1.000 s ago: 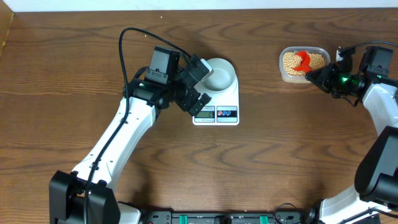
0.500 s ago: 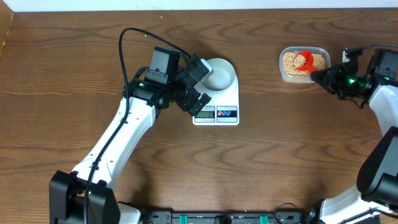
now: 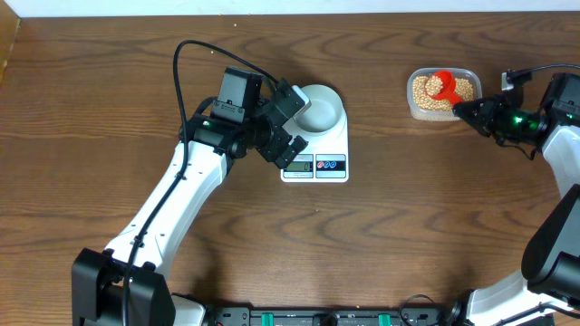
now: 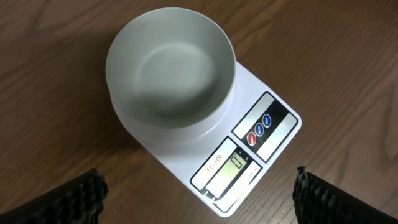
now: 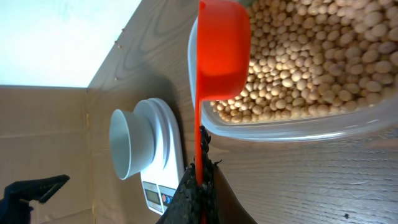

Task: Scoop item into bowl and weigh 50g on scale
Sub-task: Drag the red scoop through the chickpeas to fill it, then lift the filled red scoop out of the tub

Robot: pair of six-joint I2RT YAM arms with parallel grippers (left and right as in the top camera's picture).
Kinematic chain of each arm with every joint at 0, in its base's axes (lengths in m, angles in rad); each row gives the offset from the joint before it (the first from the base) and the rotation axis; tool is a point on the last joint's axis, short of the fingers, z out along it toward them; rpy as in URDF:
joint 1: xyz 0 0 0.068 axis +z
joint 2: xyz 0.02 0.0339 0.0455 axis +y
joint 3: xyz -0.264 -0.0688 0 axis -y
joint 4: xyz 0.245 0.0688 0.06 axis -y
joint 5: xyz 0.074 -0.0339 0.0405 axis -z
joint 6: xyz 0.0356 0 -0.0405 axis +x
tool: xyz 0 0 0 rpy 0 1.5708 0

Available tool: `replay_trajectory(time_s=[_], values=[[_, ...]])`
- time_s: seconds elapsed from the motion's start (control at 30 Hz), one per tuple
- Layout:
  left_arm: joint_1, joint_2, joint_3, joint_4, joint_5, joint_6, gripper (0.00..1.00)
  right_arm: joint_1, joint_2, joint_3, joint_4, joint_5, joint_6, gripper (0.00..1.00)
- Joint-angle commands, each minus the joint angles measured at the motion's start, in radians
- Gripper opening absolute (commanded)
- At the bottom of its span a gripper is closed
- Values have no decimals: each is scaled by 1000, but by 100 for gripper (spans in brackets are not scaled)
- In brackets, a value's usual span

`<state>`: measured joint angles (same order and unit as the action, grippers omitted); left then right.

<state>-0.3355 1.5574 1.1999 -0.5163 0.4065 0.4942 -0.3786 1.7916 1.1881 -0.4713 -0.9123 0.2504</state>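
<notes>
The pale bowl [image 3: 323, 110] stands empty on the white scale [image 3: 315, 152] near the centre. My left gripper [image 3: 283, 128] hovers open at the scale's left front, touching nothing. From the left wrist, the bowl [image 4: 171, 74] and scale [image 4: 264, 134] lie beyond the left gripper [image 4: 199, 200], whose fingertips [image 4: 84, 193] are spread wide. My right gripper [image 3: 472, 110] is shut on the handle of a red scoop [image 3: 443, 85], whose cup lies over the beans [image 3: 423, 91]. In the right wrist view, the scoop [image 5: 222, 50] lies against the beans [image 5: 311, 68] ahead of the right gripper [image 5: 200, 180].
A clear plastic tub [image 3: 412, 107] holds the beans at the back right; the right wrist view shows its rim [image 5: 292, 132]. The left arm stretches from the front edge up to the scale. A cardboard wall stands at the table's far left [image 3: 7, 41].
My right gripper has drawn back to the right, and the red scoop has shifted and turned inside the tub. The left arm, bowl and scale are unmoved.
</notes>
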Motion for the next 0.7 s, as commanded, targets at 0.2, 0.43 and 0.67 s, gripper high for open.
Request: replay_trajectory(time_s=[0.2, 0.43, 0.67], values=[[3, -24, -5, 1, 12, 5, 98, -7, -10, -6, 40, -157, -30, 1], [3, -24, -5, 1, 12, 5, 98, -5, -10, -6, 57, -211, -18, 1], [3, -24, -5, 1, 12, 5, 98, 20, -10, -6, 92, -228, 20, 2]])
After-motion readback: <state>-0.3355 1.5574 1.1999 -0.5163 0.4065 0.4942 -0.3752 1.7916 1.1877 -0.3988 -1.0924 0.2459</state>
